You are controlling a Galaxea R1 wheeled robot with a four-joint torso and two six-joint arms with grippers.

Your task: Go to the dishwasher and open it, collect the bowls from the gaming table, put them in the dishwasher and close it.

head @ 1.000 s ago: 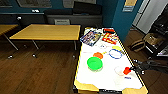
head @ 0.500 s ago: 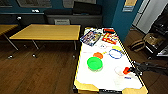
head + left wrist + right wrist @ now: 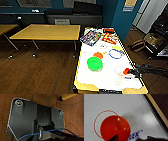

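The gaming table [image 3: 100, 80] has a glossy white top and yellow sides and runs away from me at centre right. A bright green bowl [image 3: 95, 63] sits on it, with a smaller orange bowl [image 3: 98, 55] just beyond. Near the table's right edge lies a red-orange bowl [image 3: 126, 71], large in the right wrist view [image 3: 115, 127] on a red circle marking. My right gripper [image 3: 130, 72] [image 3: 132, 139] reaches in from the right and stands open at that bowl's rim, one dark finger [image 3: 114, 138] over its edge. The dishwasher is out of view.
A flat blue ring [image 3: 115, 53], a yellow piece [image 3: 117, 48] and colourful boxes [image 3: 91, 37] lie farther along the table. A plain yellow-topped table [image 3: 47, 32] stands to the left on the wood floor. Bags and dark furniture [image 3: 152, 41] crowd the right. Cables [image 3: 70, 125] trail on the floor.
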